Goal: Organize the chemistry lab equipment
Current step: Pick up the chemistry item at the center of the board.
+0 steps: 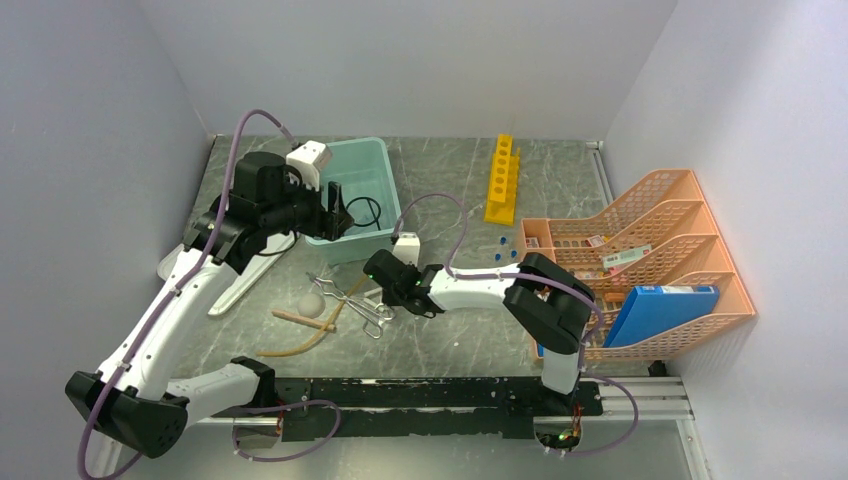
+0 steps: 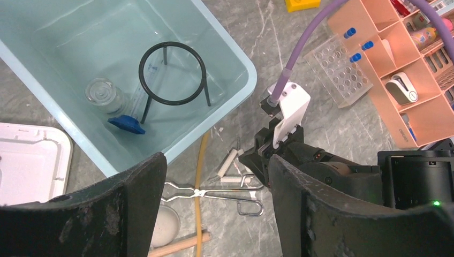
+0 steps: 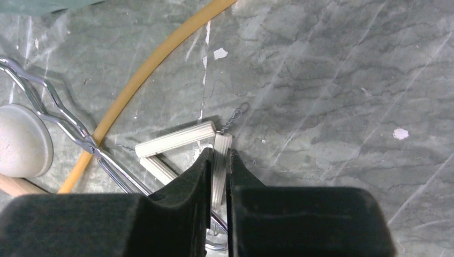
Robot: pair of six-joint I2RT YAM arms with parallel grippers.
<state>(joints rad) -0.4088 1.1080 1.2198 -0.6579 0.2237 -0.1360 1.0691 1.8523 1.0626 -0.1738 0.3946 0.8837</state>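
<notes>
Two robot arms work over a grey table (image 1: 470, 340) strewn with lab gear.
At lower centre of the overhead view, the right gripper (image 3: 219, 160) is pinched tight on one of three white sleeves of the single wire triangle (image 3: 176, 140). Just beside it lie one tan hose (image 3: 124, 100), one pair of silver tongs (image 3: 85, 140) and one wooden stick (image 2: 176, 246). At upper left, the left gripper (image 2: 214, 166) hovers empty, jaws wide apart, above one teal tub (image 2: 69, 48) holding one black ring stand (image 2: 204, 75). One yellow rack (image 1: 503, 180) sits at top centre.
</notes>
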